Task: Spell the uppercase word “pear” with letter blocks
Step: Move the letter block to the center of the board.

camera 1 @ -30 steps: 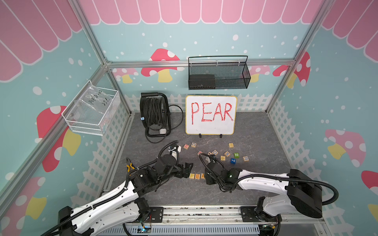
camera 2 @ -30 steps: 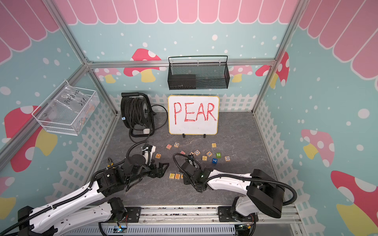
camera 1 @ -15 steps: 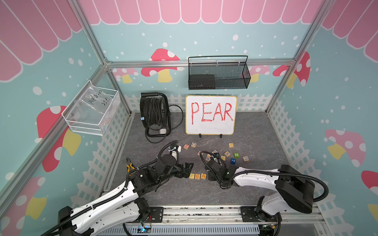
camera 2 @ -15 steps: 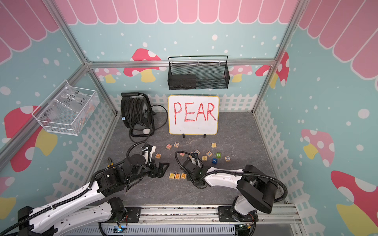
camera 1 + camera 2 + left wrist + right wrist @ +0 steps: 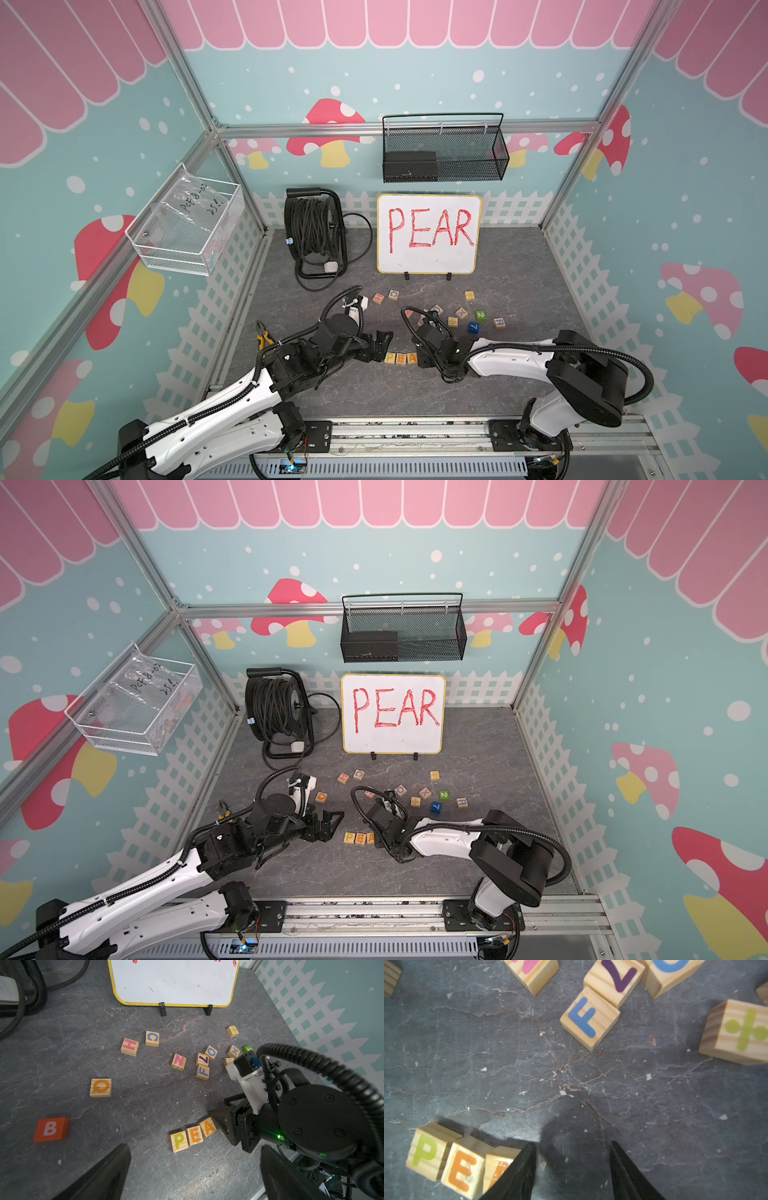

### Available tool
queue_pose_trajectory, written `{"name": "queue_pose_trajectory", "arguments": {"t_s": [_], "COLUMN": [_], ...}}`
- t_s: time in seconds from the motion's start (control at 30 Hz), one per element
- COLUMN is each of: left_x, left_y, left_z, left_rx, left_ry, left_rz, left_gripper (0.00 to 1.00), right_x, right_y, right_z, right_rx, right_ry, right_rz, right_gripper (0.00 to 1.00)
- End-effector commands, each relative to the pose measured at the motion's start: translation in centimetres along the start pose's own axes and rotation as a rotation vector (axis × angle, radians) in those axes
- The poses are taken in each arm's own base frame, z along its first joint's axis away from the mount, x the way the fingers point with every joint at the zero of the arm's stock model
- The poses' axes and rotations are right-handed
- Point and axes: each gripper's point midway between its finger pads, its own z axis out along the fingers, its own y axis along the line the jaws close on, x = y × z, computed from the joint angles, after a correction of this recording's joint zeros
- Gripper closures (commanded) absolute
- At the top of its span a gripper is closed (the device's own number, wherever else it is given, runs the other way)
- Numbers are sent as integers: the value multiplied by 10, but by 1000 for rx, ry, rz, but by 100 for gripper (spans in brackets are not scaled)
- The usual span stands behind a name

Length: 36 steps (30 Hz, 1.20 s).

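Observation:
Three pale-wood letter blocks stand side by side in a row near the front: P (image 5: 390,358) (image 5: 179,1141), E (image 5: 400,358) (image 5: 195,1135) and A (image 5: 411,358) (image 5: 207,1127). The blue R block (image 5: 499,322) (image 5: 461,802) lies apart, to the right among the loose blocks. My right gripper (image 5: 572,1144) (image 5: 423,358) is low over the floor, open and empty, just right of the A. One finger is at the A's side; I cannot tell if it touches. My left gripper (image 5: 196,1148) (image 5: 382,347) hangs open and empty, left of the P.
Loose blocks lie behind the row: Q (image 5: 100,1087), H (image 5: 129,1046), C (image 5: 152,1038), N (image 5: 178,1061), F (image 5: 588,1018), O (image 5: 211,1052), a red B (image 5: 51,1129), a blue cube (image 5: 473,327), a green cube (image 5: 480,315). Whiteboard (image 5: 428,266) and cable reel (image 5: 313,224) stand at the back.
My right arm's elbow has swung left while its gripper stayed by the A block, jaws as wide as before. The row of blocks and my left arm have not moved.

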Motion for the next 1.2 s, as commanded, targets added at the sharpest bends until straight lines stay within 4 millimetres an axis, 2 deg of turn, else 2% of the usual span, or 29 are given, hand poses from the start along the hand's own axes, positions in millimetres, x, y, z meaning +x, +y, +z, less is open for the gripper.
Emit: {"name": "queue_pose_trajectory", "arguments": {"t_s": [0.0,0.33,0.57,0.73,0.9,1.17], "left_x": [-8,-9,-9,-9,-9,-9], "left_y": [-2,-3,-5,-6,-7,-5], "left_z": [-5,-4,-3,-2,-3,-3], "left_rx": [12,13,17,21,24,19], "left_ry": [-29,-28,-24,-21,-21,-21], "left_rz": [-25,-25,-22,-22,-24,-22], "left_gripper": [0,0,0,0,0,0], "right_x": [6,17,9,16,22,21], "right_y": [2,-9,-12,-16,-8,10], "right_z": [3,-7,-23,-19,-10,-8], "right_rx": [-3,16,-14,0,-23,-62], "right_ry": [27,52,-1,23,57,73], "right_rz": [-7,22,59,46,28,-18], "right_gripper": [42,42,41,41,41,42]}}
